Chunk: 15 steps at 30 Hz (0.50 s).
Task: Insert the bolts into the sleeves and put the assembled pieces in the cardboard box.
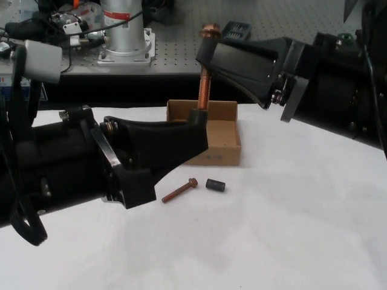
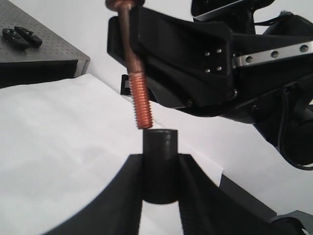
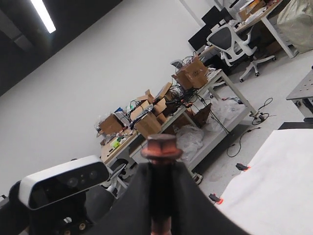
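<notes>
My left gripper (image 2: pixel 159 188) is shut on a black sleeve (image 2: pixel 160 164), held upright above the bench in front of the cardboard box (image 1: pixel 221 136). My right gripper (image 3: pixel 159 193) is shut on a copper bolt (image 2: pixel 134 78), head (image 3: pixel 161 147) up, hanging vertically with its threaded tip just above the sleeve's open end and slightly off to one side. In the high view the bolt (image 1: pixel 204 78) stands over the left gripper's (image 1: pixel 198 121) tip. A second copper bolt (image 1: pixel 179 190) and a second black sleeve (image 1: pixel 215 185) lie loose on the white cover near the box.
The cardboard box sits open at mid-bench behind the grippers. A perforated metal table with a metal column base (image 1: pixel 126 36) and cables stands beyond the bench. White cover (image 1: pixel 290 229) spreads to the right and front.
</notes>
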Tool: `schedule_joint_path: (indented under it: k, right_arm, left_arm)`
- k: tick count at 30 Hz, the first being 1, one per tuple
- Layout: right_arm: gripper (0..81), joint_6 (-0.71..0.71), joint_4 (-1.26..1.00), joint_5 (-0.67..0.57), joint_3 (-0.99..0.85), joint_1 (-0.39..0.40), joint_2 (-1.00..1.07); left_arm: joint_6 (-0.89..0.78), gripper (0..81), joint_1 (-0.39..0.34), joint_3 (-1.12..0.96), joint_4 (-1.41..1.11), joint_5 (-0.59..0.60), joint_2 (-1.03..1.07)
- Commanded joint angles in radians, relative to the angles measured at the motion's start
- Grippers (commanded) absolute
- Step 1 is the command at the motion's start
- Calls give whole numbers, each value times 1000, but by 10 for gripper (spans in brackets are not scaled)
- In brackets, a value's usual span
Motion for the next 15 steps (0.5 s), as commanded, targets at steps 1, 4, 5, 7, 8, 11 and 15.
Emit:
schedule_joint_path:
  k: [1,4,5,7,8,11,15]
  right_arm:
    - [19,-13,8,-22,-8,1,-9]
    - [19,-13,8,-7,-8,10,-8]
    - [19,-13,8,2,-8,13,-8]
    - [19,-13,8,8,-8,13,-8]
    - [19,-13,8,6,-8,13,-8]
    - [19,-10,8,-15,-8,13,-8]
    - [19,-5,47,-46,-8,13,-8]
  left_arm:
    - [-8,6,2,-9,-53,-22,-1]
    - [-8,6,2,-9,-53,-29,-1]
    - [-8,6,2,-9,-53,-29,-1]
    - [-18,6,2,-9,-53,-20,-1]
    - [-24,6,2,-9,-53,-19,-1]
    - [-24,6,2,-9,-49,-14,-1]
    - [-14,6,2,-9,-9,-14,-1]
